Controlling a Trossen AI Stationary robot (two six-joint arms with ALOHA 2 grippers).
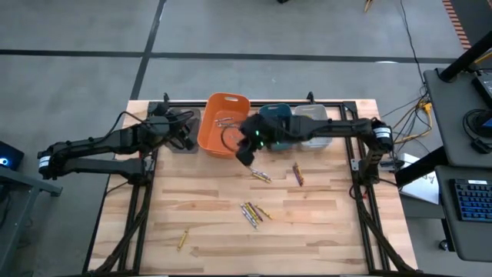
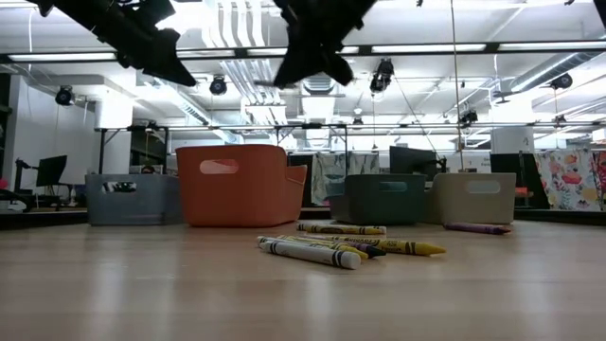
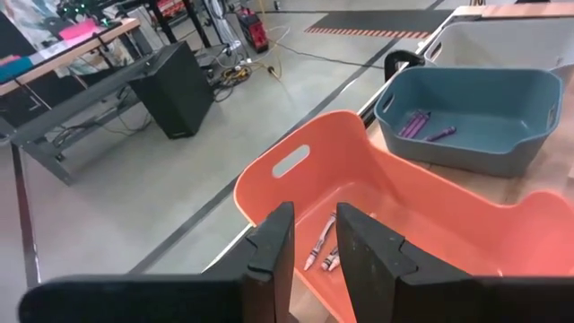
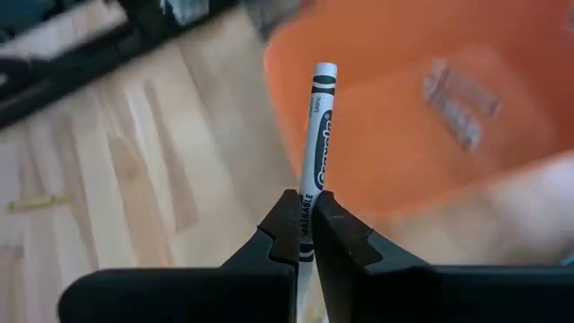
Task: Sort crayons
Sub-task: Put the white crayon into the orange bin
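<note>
Grey-white crayon [image 4: 317, 144] pinched upright between the pressed-together fingers [image 4: 285, 224] of the right pincer [image 4: 305, 235], tip standing clear above the fingertips, held over the near rim of the orange bin [image 1: 223, 123], just off that bin's front right corner in the high view. Just beyond the right pincer, inside the orange bin, a few pale crayons [image 3: 321, 248] lying on the floor of it. Beside the orange bin, on the right pincer's own arm side, a teal bin [image 3: 475, 112] with purple crayons [image 3: 418, 126] in it, then a pale grey bin [image 1: 317, 123] touching it further along. Below and behind the right pincer, on the wooden table [image 1: 215, 215], loose crayons scattered: a few white and yellow sticks just beside the pincer, a purple and yellow pair [image 1: 297, 174] near it toward the right arm's base, a small heap of yellow and grey ones [image 1: 252, 213] well apart toward the table's front, and a lone yellow one [image 1: 183, 239] far off by the front left. Left pincer [image 3: 312, 235] raised at the far side of the orange bin, over the dark grey bin [image 1: 183, 121] at the back left, fingers [image 3: 272, 247] slightly apart with only a narrow gap, nothing between them, looking down into the orange bin.
</note>
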